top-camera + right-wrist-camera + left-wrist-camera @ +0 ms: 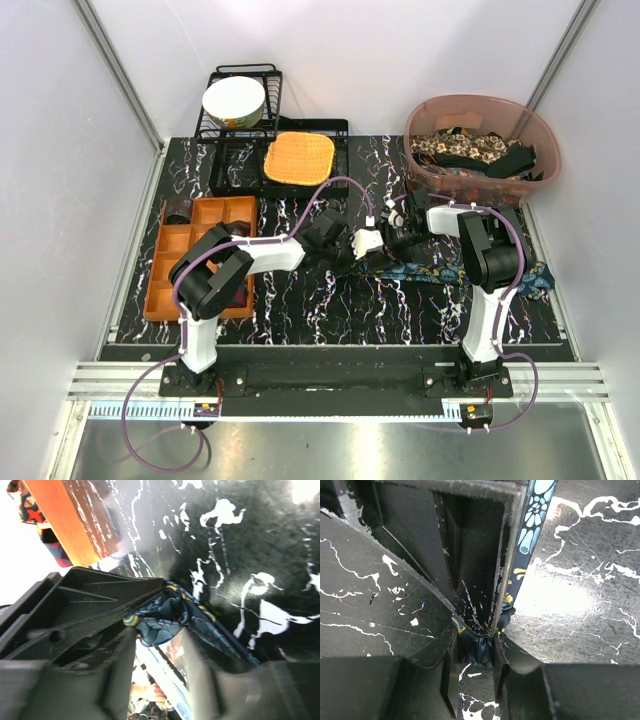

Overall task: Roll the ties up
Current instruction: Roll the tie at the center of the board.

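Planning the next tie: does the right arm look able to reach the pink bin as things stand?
Probably yes: the pink bin sits just beyond the right gripper, with nothing between them.

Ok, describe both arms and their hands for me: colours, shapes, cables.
The left arm and right arm match: white links between bulky black joints, on black bases. A thin purple cable loops along each. The left hand and right hand have two black ribbed plastic fingers each, with the left's visibly scuffed.
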Controlling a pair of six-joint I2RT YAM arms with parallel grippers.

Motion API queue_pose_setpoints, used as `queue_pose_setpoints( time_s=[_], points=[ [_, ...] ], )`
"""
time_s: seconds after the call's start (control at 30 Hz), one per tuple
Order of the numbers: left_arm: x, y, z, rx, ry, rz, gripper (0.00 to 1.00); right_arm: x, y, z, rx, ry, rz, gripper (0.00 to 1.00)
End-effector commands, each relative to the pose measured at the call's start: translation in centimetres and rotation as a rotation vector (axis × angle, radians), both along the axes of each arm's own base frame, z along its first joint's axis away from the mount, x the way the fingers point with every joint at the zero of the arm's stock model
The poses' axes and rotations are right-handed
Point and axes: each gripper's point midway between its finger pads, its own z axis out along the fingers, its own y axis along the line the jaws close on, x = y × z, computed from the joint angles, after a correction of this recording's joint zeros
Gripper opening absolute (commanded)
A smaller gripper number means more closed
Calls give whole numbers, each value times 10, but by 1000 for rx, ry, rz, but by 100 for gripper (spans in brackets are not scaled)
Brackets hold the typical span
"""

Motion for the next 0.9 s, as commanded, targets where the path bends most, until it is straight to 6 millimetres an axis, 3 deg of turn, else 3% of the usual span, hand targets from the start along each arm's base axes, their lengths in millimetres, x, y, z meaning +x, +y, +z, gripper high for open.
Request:
queue_pose_setpoints(
  time_s=[0.0, 0.03, 0.1, 0.17, 0.3, 0.43, 0.5, 0.63, 0.7, 0.87],
  points=[
    [-29, 29, -49, 152, 142, 1, 5, 7, 14, 8, 36, -32, 20, 37],
    [-30, 29, -48, 150, 142, -2, 5, 8, 14, 8, 37, -32, 18, 33],
    [-30, 29, -49, 151, 144, -4, 5, 7, 14, 8, 35, -33, 20, 12],
    [-32, 30, -49, 150, 146, -8, 6, 4, 11, 5, 20, -31, 22, 0],
    [-34, 29, -47, 131, 158, -15, 10, -4, -5, -13, -79, -18, 25, 0],
    [-32, 30, -44, 81, 200, -22, 35, -7, -18, -27, -156, -7, 25, 0],
    [-31, 27, -40, 38, 188, -40, 41, -8, -24, -33, -197, -1, 21, 0],
    [-28, 27, -29, -62, 155, -67, 49, -9, -29, -40, -237, 6, 23, 0],
    [-25, 17, -14, -148, 115, -99, 53, -9, -33, -44, -265, 8, 22, 0],
    [-27, 6, -5, -274, 78, -143, 57, -7, -39, -53, -314, 19, 26, 0]
  ],
)
